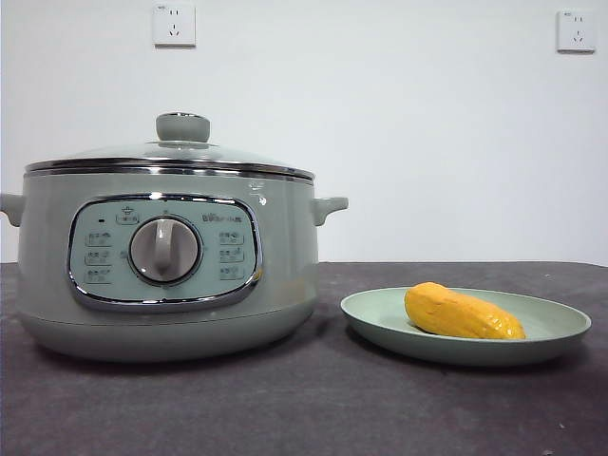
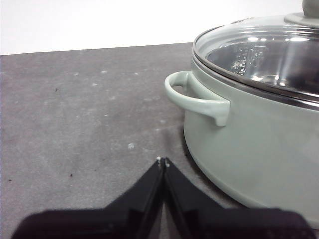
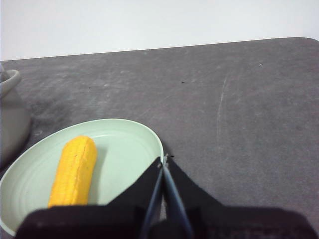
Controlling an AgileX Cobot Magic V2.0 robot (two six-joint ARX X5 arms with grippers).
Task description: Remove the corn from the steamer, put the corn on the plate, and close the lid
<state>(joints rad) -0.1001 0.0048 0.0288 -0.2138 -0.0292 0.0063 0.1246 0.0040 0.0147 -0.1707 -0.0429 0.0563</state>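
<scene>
on the left of the dark grey worktop (image 1: 285, 408) the round sage-green steamer (image 1: 166, 266) wears its clear glass lid (image 1: 171, 152); at right the glossy orange-yellow corn (image 1: 463, 313) lies lengthwise across the pale green plate (image 1: 560, 334). all steps look finished, so nothing more seems needed. left gripper (image 2: 162, 160) and right gripper (image 3: 163, 158) jaws are together, holding nothing.

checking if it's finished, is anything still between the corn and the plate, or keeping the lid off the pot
Nothing visible. The corn lies on the plate, and the lid sits on the pot. Both the left gripper and the right gripper are shut and hold nothing.
</scene>
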